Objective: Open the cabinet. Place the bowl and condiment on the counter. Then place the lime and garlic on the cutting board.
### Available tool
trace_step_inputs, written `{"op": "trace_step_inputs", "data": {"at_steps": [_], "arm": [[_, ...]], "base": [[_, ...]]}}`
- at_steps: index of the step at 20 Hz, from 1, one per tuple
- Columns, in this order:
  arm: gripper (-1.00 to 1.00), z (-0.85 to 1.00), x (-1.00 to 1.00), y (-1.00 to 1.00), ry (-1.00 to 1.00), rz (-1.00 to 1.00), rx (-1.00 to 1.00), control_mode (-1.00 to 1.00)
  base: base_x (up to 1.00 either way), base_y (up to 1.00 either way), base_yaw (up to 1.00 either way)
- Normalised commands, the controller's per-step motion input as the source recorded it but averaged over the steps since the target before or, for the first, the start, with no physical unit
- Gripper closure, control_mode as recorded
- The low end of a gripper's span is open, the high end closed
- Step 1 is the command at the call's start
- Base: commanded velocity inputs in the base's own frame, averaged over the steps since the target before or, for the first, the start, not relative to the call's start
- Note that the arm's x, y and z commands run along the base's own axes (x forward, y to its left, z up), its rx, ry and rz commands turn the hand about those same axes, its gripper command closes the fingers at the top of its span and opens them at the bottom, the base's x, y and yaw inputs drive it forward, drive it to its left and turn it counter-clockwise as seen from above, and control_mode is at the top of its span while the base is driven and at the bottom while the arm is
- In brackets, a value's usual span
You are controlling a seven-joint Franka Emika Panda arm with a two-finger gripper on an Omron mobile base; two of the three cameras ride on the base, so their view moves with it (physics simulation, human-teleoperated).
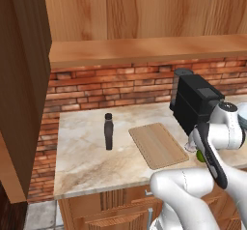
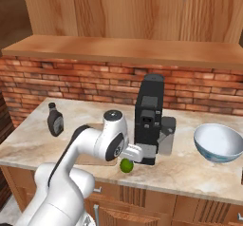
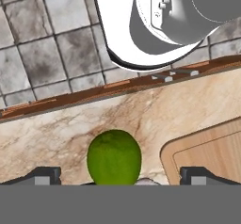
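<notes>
The gripper (image 3: 117,173) is spread wide, one dark tip on either side of the smooth round green lime (image 3: 114,157), which rests on the veined marble surface (image 1: 87,161) just beside the flat wooden cutting board (image 1: 157,144) with its rounded corners.

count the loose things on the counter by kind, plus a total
bottle: 1
board: 1
coffee machine: 1
bowl: 1
lime: 1
garlic: 1
total: 6
</notes>
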Motion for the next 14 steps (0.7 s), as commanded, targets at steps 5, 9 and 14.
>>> {"op": "trace_step_inputs", "data": {"at_steps": [5,9,14], "arm": [[-1.0,-0.09,0.0,-0.02,0.0,0.0,0.0,-1.0],[-1.0,-0.11,0.01,0.0,0.0,0.0,0.0,-1.0],[-1.0,-0.12,0.0,0.0,0.0,0.0,0.0,-1.0]], "base": [[0.0,0.0,0.0],[0.0,0.0,0.0],[0.0,0.0,0.0]]}}
